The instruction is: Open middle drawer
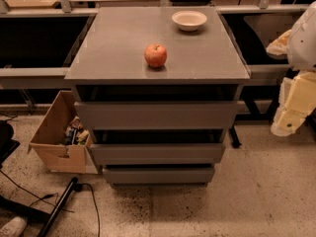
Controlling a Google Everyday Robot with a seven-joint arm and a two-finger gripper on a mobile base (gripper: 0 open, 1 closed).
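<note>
One handle-less middle drawer [158,153], rigid, probably smooth-sliding: hook top lip. My gripper [291,116] apart at right, fully open.

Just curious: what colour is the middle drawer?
The middle drawer is plain matte grey, best seen in the camera view. The gripper hangs to its right.

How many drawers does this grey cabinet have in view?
3, stacked in the cabinet: the top drawer, the middle drawer below it, and the bottom drawer lowest. None seems hidden. The tool hangs at the right edge, apart from the cabinet.
</note>
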